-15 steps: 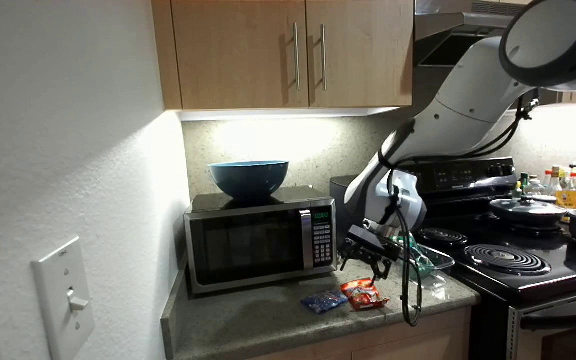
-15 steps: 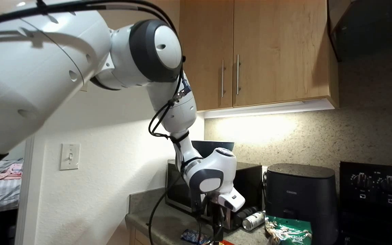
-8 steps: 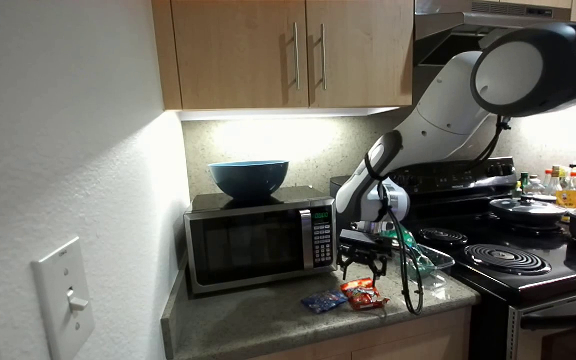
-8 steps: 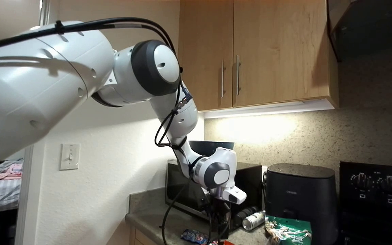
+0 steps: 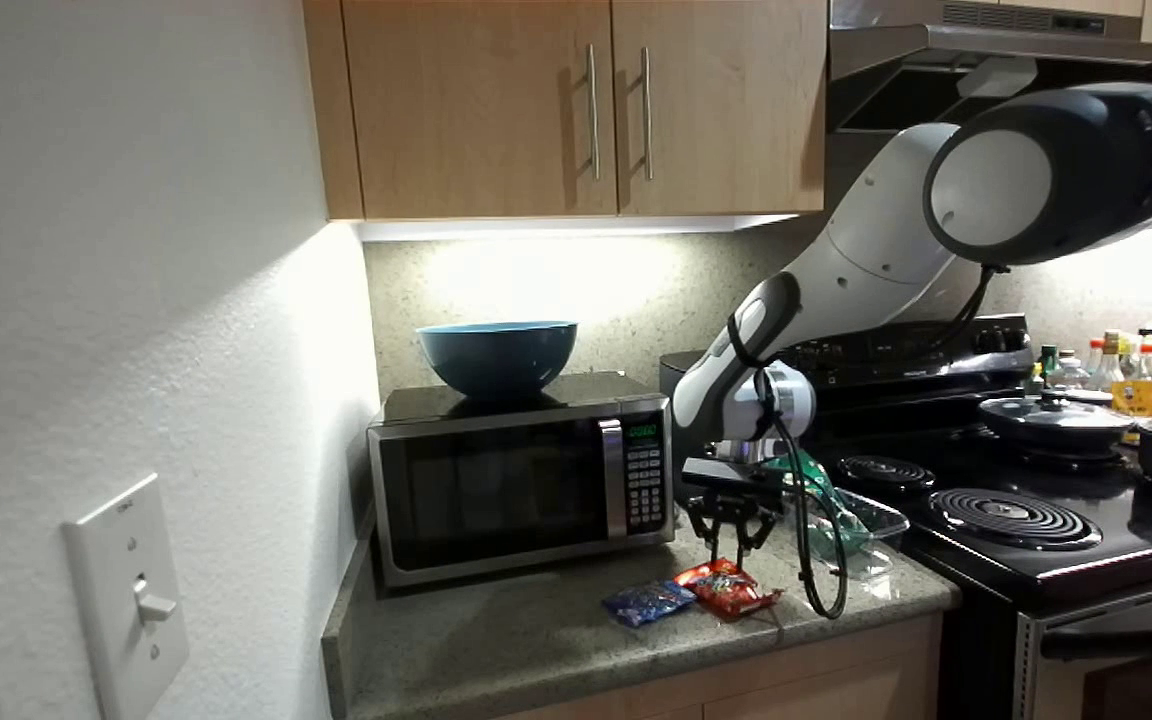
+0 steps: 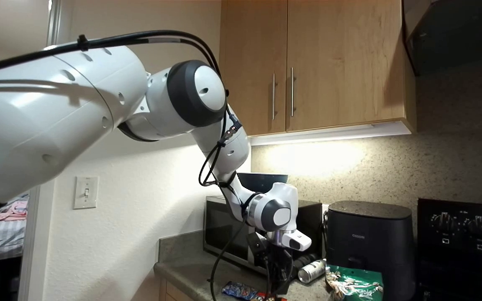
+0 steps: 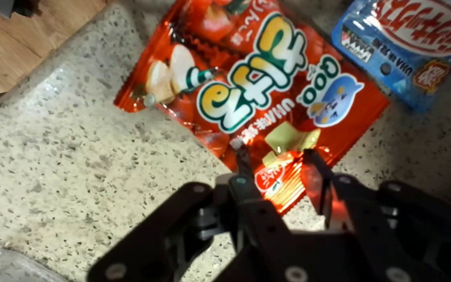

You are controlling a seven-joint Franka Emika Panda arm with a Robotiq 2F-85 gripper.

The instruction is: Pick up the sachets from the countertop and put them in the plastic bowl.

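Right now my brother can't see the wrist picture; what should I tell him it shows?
The gripper, jaws apart, is over one corner of a red sachet lying on the speckled countertop. A blue sachet is beside it at top right, and part of the clear plastic bowl shows at bottom left.

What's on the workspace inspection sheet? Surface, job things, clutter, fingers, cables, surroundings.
Surface: grey speckled countertop.
Job's things: red sachet and blue sachet side by side on it; green sachet apparently in the clear plastic bowl.
Clutter: can on its side; microwave with blue bowl on top; air fryer.
Fingers: apart at red sachet's corner; grip can't be told.
Cables: black, along the arm, looping down beside the fingers.
Surroundings: stove with lidded pans; cabinets overhead.
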